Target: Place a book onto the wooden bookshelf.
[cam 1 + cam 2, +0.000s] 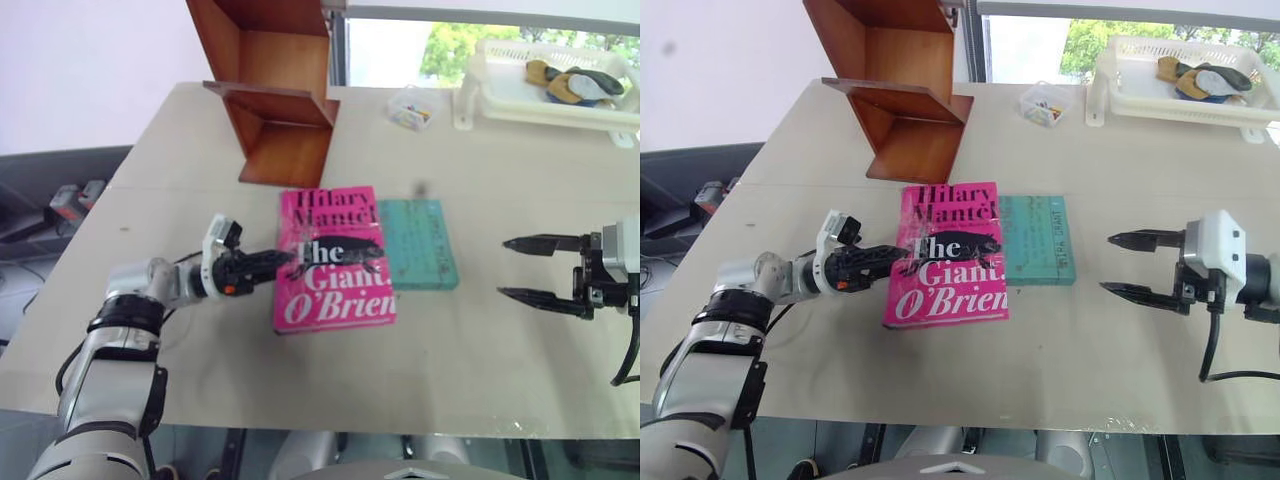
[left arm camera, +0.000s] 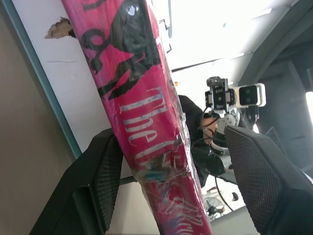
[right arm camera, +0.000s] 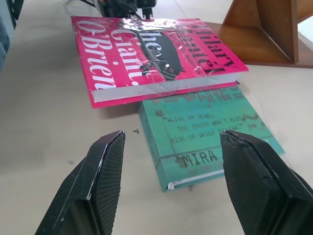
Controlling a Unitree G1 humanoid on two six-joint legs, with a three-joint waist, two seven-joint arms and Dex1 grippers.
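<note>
My view looks down on a pale beige tabletop [image 1: 470, 340] crossed by a seam. Behind it on my left stands a plain white wall [image 1: 90, 70]; straight ahead a window [image 1: 400, 50] lets in bright daylight, with green foliage [image 1: 450, 45] outside. Below the near edge lies grey floor.

We count two books on the worktop [image 1: 480, 350]: one pink book [image 1: 333, 262] at the centre of the frame and one teal book [image 1: 418, 243] just to its right. We see one wooden bookshelf [image 1: 280, 90] at the upper left, one white plastic tray [image 1: 540, 95] at the upper right, and one small clear box [image 1: 412, 107] beside that tray. We have two pincers in view, the left pincer [image 1: 268, 262] and the right pincer [image 1: 522, 268].
</note>
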